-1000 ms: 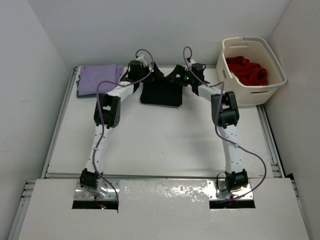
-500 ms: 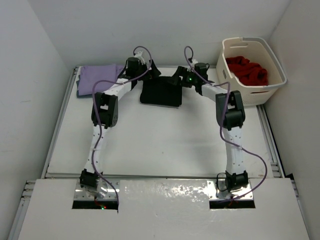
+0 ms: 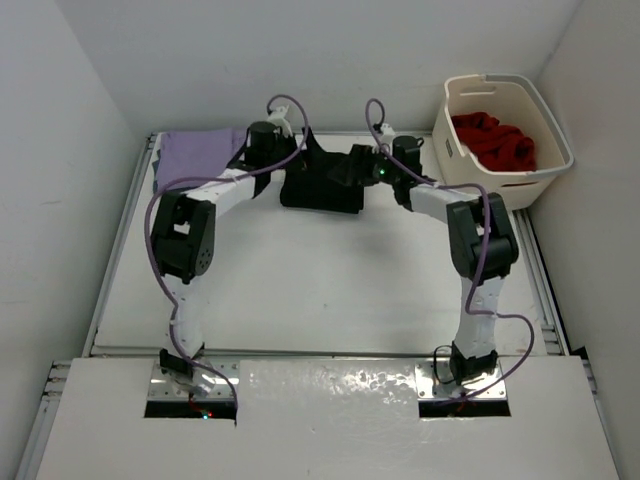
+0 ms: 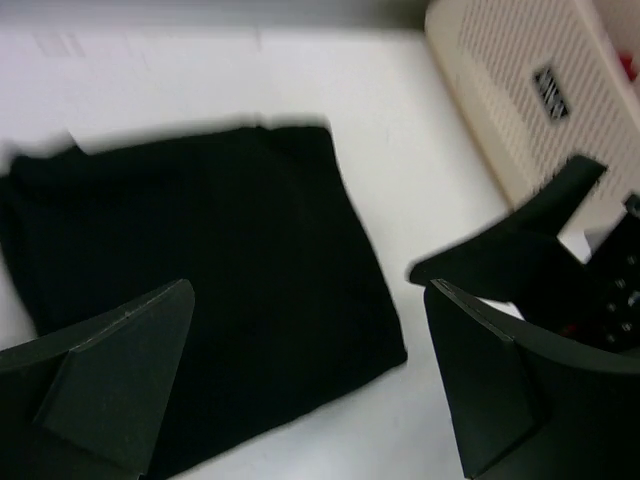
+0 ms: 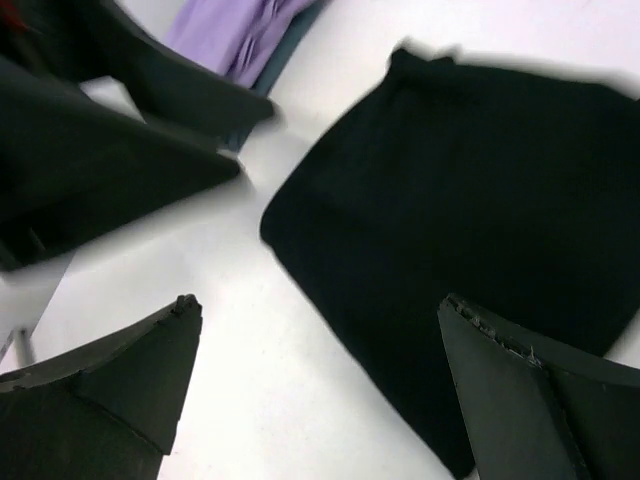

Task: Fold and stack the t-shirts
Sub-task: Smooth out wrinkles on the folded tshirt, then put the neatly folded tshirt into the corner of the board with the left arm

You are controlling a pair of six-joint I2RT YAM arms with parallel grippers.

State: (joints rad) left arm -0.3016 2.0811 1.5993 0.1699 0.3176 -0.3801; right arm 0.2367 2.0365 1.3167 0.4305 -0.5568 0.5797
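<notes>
Left fingers (image 4: 110,385): spread wide, nothing between them. In the left wrist view they frame the black shirt (image 3: 320,188) from above. The picture is blurred, but the tips are clear of the cloth.

Right fingers (image 5: 530,400): also spread wide, holding nothing. The right wrist view shows the same black shirt beneath and between them, with bare white tabletop (image 3: 320,290) under the left-hand tip. Again there is no contact.

From the top view, both of my wrists reach to the far side of the tabletop. They come at the black shirt from opposite sides, the left at its far left corner and the right at its far right corner. Each wrist camera catches the other arm's dark fingers close by.

Black shirt: lies folded flat as a rough rectangle at the far middle of the tabletop, edges fairly even.

Lavender shirt (image 3: 195,155): folded in the far left corner, apart from the black one. A teal shirt (image 5: 293,42) lies under it, with only a thin strip showing along its edge.

Red shirt (image 3: 495,140): bunched up and unfolded inside the cream basket (image 3: 510,82), which stands at the far right corner, just beside my right wrist.
</notes>
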